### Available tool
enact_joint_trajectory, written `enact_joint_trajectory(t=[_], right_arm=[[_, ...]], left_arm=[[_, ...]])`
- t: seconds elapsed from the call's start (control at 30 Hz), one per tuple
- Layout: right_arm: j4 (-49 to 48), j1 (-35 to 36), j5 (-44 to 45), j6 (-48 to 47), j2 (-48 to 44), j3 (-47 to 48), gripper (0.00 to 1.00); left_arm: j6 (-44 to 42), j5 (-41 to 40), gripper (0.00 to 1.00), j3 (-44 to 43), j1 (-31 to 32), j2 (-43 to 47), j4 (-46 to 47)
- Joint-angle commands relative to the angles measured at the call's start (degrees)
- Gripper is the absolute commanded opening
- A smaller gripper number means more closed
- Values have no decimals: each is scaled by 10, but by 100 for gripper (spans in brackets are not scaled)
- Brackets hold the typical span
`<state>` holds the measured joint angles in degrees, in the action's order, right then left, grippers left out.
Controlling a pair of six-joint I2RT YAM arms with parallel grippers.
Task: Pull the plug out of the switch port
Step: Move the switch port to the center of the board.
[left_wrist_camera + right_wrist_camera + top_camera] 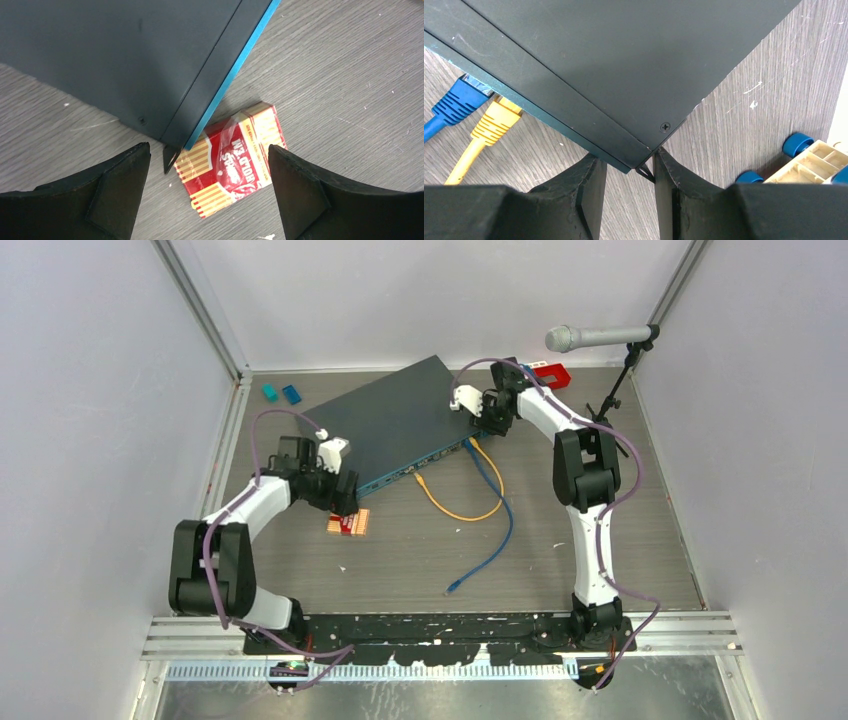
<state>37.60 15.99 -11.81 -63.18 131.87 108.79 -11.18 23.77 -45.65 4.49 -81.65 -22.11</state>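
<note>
The switch (400, 425), a flat dark grey box with a teal front edge, lies askew mid-table. A blue plug (459, 102) and a yellow plug (499, 117) sit side by side in its front ports. Their cables (490, 490) trail toward me over the table. My right gripper (626, 157) pinches the switch's right front corner (644, 145), one finger on the front edge and one on the side. My left gripper (207, 150) is open at the left front corner (175, 140), its fingers wide apart and touching nothing.
A red and yellow card pack (235, 155) lies partly under the switch's left corner. A toy with blue wheels (809, 160) sits right of the right gripper. A microphone (590, 337) on a stand is at the back right, a small teal block and a small blue one at the back left.
</note>
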Motion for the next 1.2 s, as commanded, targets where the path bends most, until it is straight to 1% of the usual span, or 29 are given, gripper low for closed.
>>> enact_joint_trajectory(t=[0.0,0.2,0.37,0.5,0.7,0.83,1.03,1.17], right_arm=[[114,30,-46,64,-40,-16,32],[118,41,-55,65,-55,-50,27],[106,56,-63,60,-93,-116,18],[107,64,-68,59,-119,-148,14],[103,68,-70,71,-159,-188,13],[98,69,-65,83,-182,-215,13],[61,69,-41,120,-216,-265,14],[55,70,-23,146,-226,-268,15]], left_arm=[[-1,27,89,-29,20,-27,8],[-10,55,79,-15,41,-17,-3],[-33,60,77,2,45,17,-32],[-45,59,77,10,46,36,-41],[-57,59,77,15,68,60,-52],[-87,68,77,12,96,63,-72],[-130,83,77,2,117,62,-117],[-150,100,77,4,131,72,-134]])
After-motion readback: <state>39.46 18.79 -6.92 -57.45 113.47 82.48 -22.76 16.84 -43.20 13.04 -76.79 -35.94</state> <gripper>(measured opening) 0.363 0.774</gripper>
